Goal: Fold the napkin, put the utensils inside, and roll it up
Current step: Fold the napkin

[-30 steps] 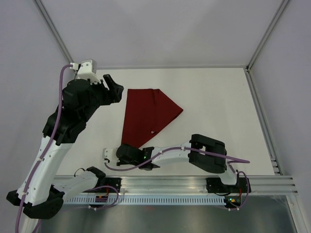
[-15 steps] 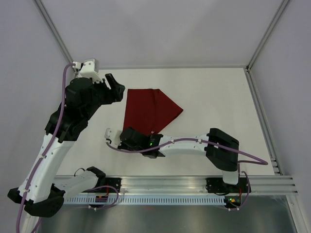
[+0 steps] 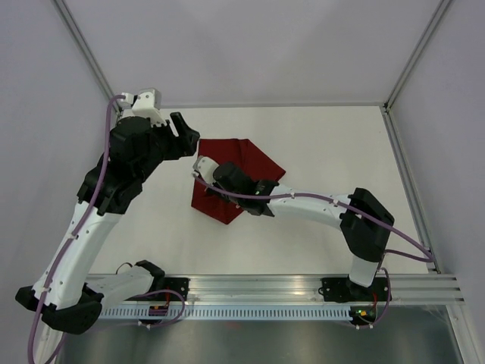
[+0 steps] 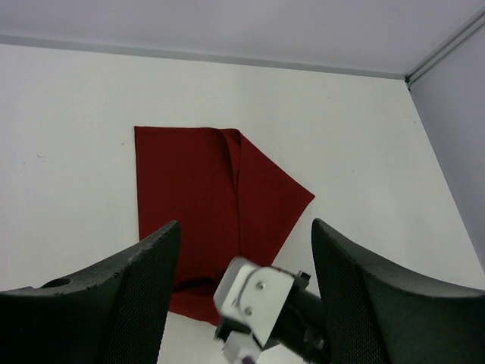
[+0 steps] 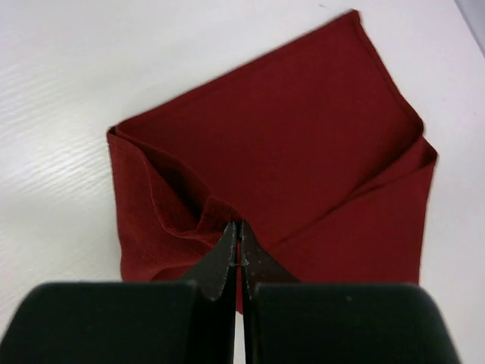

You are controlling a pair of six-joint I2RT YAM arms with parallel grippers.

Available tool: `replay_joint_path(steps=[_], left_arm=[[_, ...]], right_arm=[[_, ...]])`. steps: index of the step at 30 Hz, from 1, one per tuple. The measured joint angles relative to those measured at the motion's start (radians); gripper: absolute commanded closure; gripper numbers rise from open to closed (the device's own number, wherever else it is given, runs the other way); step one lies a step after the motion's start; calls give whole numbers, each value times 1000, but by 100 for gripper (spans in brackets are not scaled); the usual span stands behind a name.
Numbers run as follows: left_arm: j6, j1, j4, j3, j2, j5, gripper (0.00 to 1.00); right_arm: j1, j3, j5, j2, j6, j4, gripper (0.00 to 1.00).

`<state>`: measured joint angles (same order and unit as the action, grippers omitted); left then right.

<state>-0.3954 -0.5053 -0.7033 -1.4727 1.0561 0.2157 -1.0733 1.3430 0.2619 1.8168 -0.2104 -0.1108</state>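
Observation:
The maroon napkin point(image 3: 254, 161) lies partly folded on the white table, left of centre. My right gripper point(image 3: 211, 186) is over its left part and is shut on a pinched fold of the cloth point(image 5: 240, 227), with the lifted near corner bunched up at the tips. The rest of the napkin point(image 5: 303, 129) lies flat beyond the tips. My left gripper point(image 3: 186, 135) is open and empty, above the table just left of the napkin's far left corner. In the left wrist view the napkin point(image 4: 189, 189) lies ahead, beyond the wide-apart fingers point(image 4: 129, 296). No utensils are in view.
The right arm's wrist point(image 4: 261, 303) sits between my left fingers in the left wrist view. Grey walls and a metal frame point(image 3: 273, 105) close the table at the back and sides. A rail point(image 3: 303, 284) runs along the near edge.
My right gripper has moved from the napkin's near corner towards the back, carrying that corner up over the cloth. My left gripper has shifted slightly towards the back right.

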Motion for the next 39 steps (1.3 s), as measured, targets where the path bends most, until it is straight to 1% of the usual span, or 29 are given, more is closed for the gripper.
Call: replay_joint_path(steps=[4,9,25,39], left_arm=[[0,0,5,0,27,-16,26],[0,0,21,0,55,-33,26],[0,4,66,4,107,-75,26],[0,7,116,92,154,-137,27]], right_arm=[[77,-37,9,-51,14,-18,100],[146,-51,18,-73,32,-33,100],[359,-103,24,-85,39,-35,100],[450,-113,5,-66,38,-10,100]])
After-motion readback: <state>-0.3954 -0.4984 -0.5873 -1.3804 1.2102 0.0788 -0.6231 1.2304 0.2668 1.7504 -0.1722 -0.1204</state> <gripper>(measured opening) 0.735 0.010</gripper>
